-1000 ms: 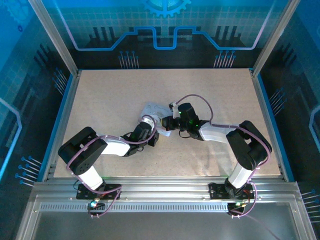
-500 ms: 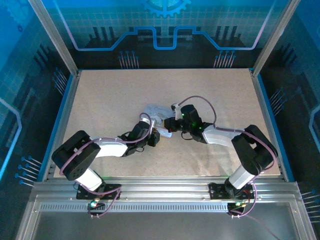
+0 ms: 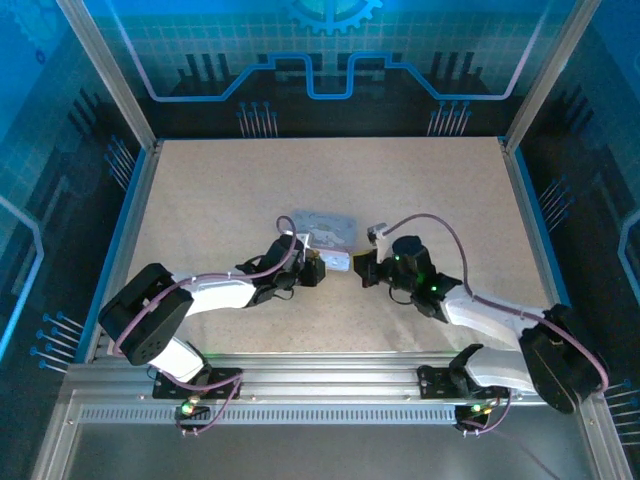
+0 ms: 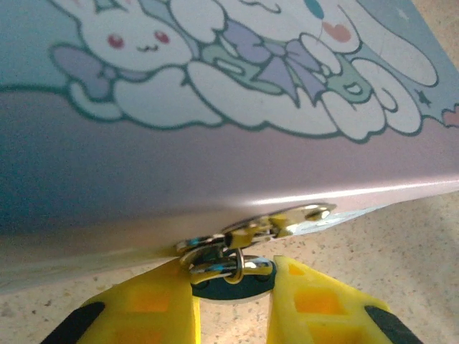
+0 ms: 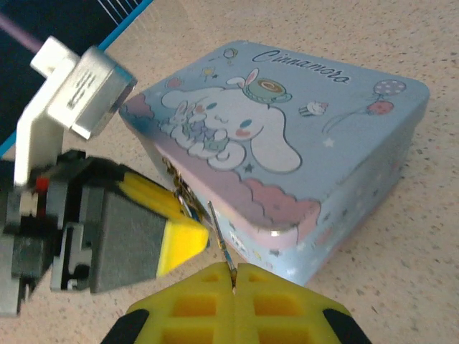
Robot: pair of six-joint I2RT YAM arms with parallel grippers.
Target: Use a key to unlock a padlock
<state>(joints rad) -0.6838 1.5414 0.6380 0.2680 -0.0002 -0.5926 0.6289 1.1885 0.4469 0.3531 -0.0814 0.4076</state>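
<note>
- The left tool point(image 4: 233, 299) was clenched on the padlock point(image 4: 228, 269), which hung from the clasp point(image 4: 290, 217) of the tin point(image 4: 215, 143), just above the surface point(image 4: 401, 236).
- The right tool point(image 5: 235, 278) was clenched on the key point(image 5: 219, 231), whose blade pointed at the clasp and stood near the padlock without touching it.
- Where the slot lay could not be told.
- Judgement: the step in hand was insertion. It called for a steady left hold, the blade squared to the slot, and a slow advance. A skewed push risked bending the key.
</note>
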